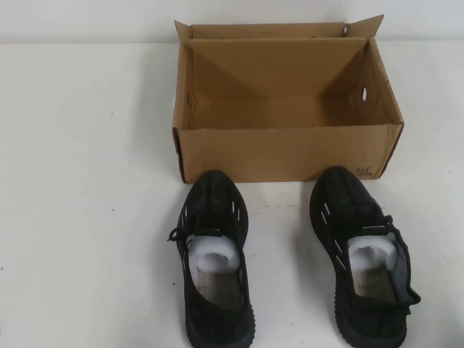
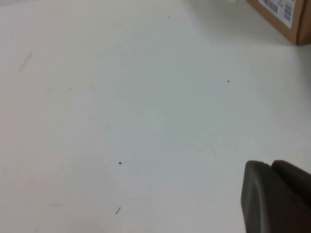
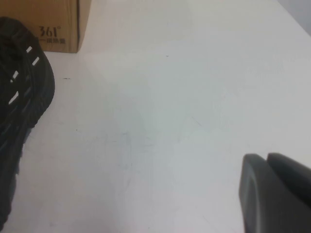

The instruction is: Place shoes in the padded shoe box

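Nothing was packed yet: both shoes, left shoe and right shoe, sat on the counter just before the empty shoe box. My left gripper and right gripper hung well clear; I couldn't tell whether their fingers were parted.

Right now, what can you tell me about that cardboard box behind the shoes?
The padded shoe box is plain brown cardboard, rectangular, standing open-topped on the white table with flaps upright at the back. Inside shows only bare cardboard. Its right wall has a small hole, and small dark print marks the front right corner. Both shoes point toes at its front wall, whether touching is unclear. Neither the left gripper nor the right gripper touches it.
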Robot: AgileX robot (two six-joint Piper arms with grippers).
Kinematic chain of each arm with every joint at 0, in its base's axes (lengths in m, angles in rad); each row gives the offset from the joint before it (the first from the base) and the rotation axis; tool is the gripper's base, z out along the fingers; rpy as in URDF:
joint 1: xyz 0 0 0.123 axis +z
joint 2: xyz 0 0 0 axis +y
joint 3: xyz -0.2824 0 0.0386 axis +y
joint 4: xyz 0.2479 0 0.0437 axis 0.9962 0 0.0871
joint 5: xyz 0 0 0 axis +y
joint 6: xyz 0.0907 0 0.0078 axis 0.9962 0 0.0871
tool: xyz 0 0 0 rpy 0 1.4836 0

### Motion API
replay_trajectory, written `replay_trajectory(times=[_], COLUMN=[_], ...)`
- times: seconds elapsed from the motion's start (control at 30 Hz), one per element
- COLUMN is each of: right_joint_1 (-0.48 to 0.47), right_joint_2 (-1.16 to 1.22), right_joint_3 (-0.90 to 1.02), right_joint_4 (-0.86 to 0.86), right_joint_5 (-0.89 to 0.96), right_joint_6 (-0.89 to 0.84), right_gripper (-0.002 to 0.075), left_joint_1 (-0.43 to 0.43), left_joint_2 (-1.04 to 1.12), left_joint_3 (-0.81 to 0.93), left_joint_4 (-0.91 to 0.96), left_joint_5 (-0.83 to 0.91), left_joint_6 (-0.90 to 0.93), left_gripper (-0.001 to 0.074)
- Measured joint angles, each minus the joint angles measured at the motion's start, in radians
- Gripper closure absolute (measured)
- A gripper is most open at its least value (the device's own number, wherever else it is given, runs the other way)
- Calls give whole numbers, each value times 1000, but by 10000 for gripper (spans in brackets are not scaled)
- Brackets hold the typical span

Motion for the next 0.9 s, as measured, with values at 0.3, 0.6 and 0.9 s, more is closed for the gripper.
replay_trajectory(times=[0.3,0.6,0.9], right_joint_1=[0,0,0], right_joint_2=[0,0,0], right_joint_3=[0,0,0], right_joint_4=[0,0,-99], right_joint_5=[0,0,0], right_joint_6=[0,0,-30], right_gripper=[733,733,733], left_joint_1=[0,0,0], left_joint_2=[0,0,0], left_joint_3=[0,0,0], left_joint_4=[0,0,0], left_joint_5=[0,0,0], left_joint_6=[0,0,0], left_gripper=[739,739,739])
